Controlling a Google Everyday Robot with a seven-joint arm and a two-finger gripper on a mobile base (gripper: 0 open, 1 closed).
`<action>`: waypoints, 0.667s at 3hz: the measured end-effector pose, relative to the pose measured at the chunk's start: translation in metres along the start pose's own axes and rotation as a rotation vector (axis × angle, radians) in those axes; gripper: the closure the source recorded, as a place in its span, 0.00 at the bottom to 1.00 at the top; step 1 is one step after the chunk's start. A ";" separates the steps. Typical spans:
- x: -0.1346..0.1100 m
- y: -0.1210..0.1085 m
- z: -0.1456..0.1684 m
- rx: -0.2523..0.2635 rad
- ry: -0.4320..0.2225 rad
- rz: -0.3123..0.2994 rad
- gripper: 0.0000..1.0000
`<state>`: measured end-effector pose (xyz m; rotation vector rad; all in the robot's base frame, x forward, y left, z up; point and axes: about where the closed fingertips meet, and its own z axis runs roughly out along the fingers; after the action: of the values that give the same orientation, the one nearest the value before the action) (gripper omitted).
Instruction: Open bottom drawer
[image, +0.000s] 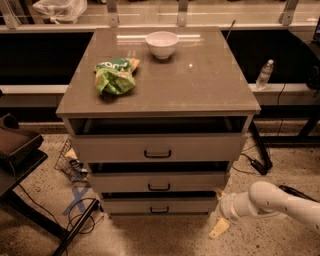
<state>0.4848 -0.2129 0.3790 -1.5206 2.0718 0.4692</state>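
The bottom drawer (160, 204) is the lowest of three pale drawers in the cabinet, with a slim front and a small dark bar handle (159, 210). Its front sits about in line with the middle drawer (159, 181) above it, with a dark gap between them. My gripper (220, 218) is at the end of the white arm (280, 202) that comes in from the lower right. It hangs low over the floor, just right of the bottom drawer's right end, and is apart from the handle.
On the cabinet top (210, 85) are a white bowl (161, 43) and a green snack bag (115, 75). A water bottle (264, 75) stands on a ledge at the right. Cables (75, 207), a wire basket (70, 162) and a dark chair (17, 150) are on the left.
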 end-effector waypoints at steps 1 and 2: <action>0.021 0.001 0.047 -0.067 -0.044 0.027 0.00; 0.033 -0.014 0.084 -0.090 -0.086 0.034 0.00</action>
<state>0.5078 -0.1955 0.2920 -1.4913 2.0374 0.6370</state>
